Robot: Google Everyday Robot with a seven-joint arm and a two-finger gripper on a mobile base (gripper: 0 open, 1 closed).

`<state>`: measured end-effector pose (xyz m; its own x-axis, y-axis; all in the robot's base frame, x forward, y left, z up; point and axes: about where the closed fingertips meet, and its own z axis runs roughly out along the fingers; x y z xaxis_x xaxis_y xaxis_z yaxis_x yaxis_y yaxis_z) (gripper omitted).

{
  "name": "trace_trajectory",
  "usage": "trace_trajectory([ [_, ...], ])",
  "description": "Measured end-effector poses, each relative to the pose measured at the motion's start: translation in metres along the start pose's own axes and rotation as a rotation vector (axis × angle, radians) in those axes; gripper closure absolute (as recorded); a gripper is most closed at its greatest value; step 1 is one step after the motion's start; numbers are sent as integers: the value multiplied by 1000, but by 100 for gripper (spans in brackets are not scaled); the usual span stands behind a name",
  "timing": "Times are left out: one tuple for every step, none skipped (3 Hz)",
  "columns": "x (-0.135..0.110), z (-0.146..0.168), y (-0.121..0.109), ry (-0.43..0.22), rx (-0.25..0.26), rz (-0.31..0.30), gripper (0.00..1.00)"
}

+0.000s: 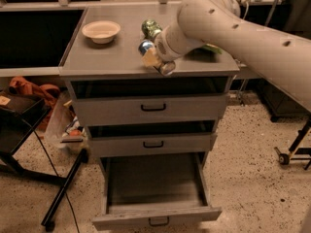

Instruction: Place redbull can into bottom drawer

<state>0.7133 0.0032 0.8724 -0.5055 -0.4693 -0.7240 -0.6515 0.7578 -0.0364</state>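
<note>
Gripper (154, 58) atop cabinet (109, 57) holds redbull can (145, 47) — drawer (126, 219) open.

cabinet top (97, 57) | cream bowl (101, 31) back-left | green can (150, 28) mid-back | gripper (154, 58) near front edge, clamped on tilted redbull can (166, 67)

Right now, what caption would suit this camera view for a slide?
Robot gripper at the redbull can atop the cabinet, bottom drawer open below.

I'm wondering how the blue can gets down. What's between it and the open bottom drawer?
Camera view: two shallower grey metal drawers lie between the slim blue-and-silver redbull can, at the gripper on the cabinet top, and the deep grey bottom drawer.
</note>
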Motion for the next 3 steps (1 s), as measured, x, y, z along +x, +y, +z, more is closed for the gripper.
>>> trace_trajectory([
  [47, -15, 15, -11, -38, -61, 100],
  [115, -21, 31, -11, -75, -100, 100],
  [185, -4, 46, 26, -154, -84, 100],
])
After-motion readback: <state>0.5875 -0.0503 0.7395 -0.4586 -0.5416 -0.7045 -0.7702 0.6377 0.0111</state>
